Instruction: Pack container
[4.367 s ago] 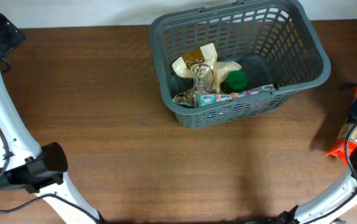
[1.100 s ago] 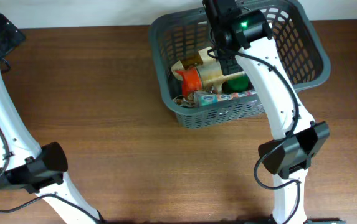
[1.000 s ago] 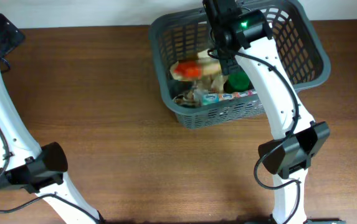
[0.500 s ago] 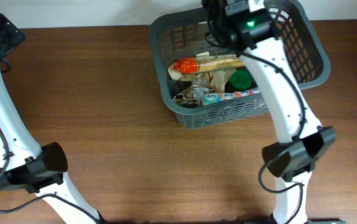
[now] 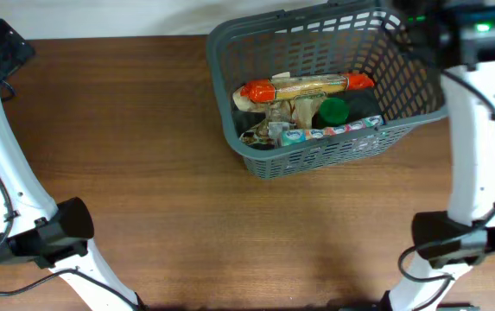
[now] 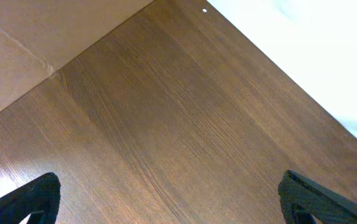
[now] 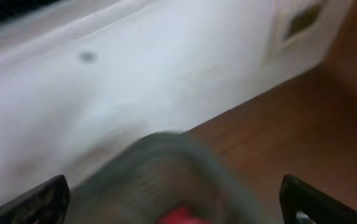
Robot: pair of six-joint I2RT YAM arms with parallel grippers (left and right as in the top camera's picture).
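Note:
The container (image 5: pixel 256 151), a dark grey slotted basket, stands at the back of the table, right of the middle. Inside it, a long packet with orange ends (image 5: pixel 307 86) lies across a brown and clear bag (image 5: pixel 275 112), behind a green round thing (image 5: pixel 332 110) and a strip of coloured packets (image 5: pixel 338 131). My right gripper (image 5: pixel 408 21) hovers open and empty over the basket's far right corner. Its wrist view is blurred, with the basket rim (image 7: pixel 166 146) and a red patch (image 7: pixel 179 216) between the open fingers (image 7: pixel 41 200). My left gripper (image 6: pixel 178 208) is open over bare wood at the far left.
The brown wooden table (image 5: pixel 187 216) runs to a white wall (image 5: pixel 126 17) behind the basket. The left arm's elbow (image 5: pixel 57 231) sits near the front left. The right arm (image 5: pixel 476 147) stands upright beside the basket's right side.
The orange-ended packet has settled flat across the bag in the basket. My right gripper, open, has swung from over the basket's middle to its far right corner. The left arm has not moved.

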